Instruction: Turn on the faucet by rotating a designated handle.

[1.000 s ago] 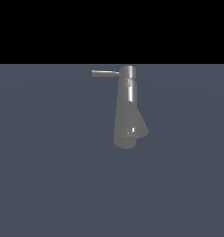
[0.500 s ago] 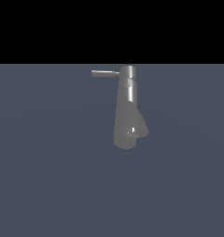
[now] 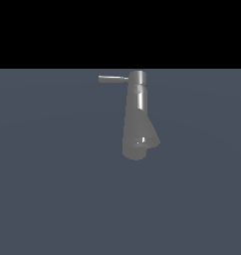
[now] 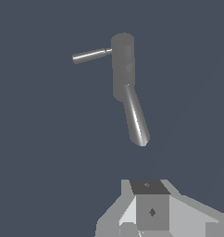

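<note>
Faucet (image 3: 138, 117): upright on grey bench (image 3: 53, 199); handle (image 3: 112, 78) points toward the exterior view's left (untouched). End effector (image 4: 148, 217): well apart from faucet, finger state cannot be told

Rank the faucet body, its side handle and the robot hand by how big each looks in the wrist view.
1. The hand, though it's nearest the camera and cut off by the frame, so unsure.
2. The faucet body.
3. The handle, clearly smallest.

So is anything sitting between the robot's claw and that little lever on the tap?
Nothing visible does. In the wrist view, only bare grey surface lies between the gripper and the handle on the faucet.
</note>
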{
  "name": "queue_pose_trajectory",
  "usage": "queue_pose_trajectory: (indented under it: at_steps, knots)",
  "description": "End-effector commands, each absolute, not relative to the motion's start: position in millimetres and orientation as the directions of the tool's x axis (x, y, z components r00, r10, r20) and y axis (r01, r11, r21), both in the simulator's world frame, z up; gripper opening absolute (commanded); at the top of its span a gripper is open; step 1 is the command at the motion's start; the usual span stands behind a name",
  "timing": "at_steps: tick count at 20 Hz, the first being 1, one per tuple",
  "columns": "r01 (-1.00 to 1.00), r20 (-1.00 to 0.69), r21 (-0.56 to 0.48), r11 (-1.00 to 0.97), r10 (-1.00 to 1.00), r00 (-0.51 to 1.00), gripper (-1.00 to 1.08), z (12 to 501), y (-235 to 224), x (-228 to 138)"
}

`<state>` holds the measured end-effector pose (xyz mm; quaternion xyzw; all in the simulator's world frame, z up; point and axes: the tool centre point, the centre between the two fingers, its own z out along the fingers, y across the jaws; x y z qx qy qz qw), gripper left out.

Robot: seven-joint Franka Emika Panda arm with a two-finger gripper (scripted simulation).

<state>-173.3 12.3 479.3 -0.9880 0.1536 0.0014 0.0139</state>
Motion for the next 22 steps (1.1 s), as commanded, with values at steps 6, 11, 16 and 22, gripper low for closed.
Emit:
queue_pose_trajectory:
  at_steps: [6, 11, 16, 22]
  knots:
    - [-0.479, -0.030, -0.039, -0.877, -0.478, 0.878, -1.00, 460.5, 17.7, -125.9]
    - [-0.587, -0.046, -0.039, -0.808, -0.586, 0.809, -1.00, 444.2, 21.5, -95.0]
    - [-0.687, -0.059, -0.033, -0.726, -0.685, 0.726, -1.00, 424.7, 25.5, -64.8]
    - [-0.792, -0.069, -0.020, -0.610, -0.790, 0.610, -1.00, 397.4, 30.3, -30.2]
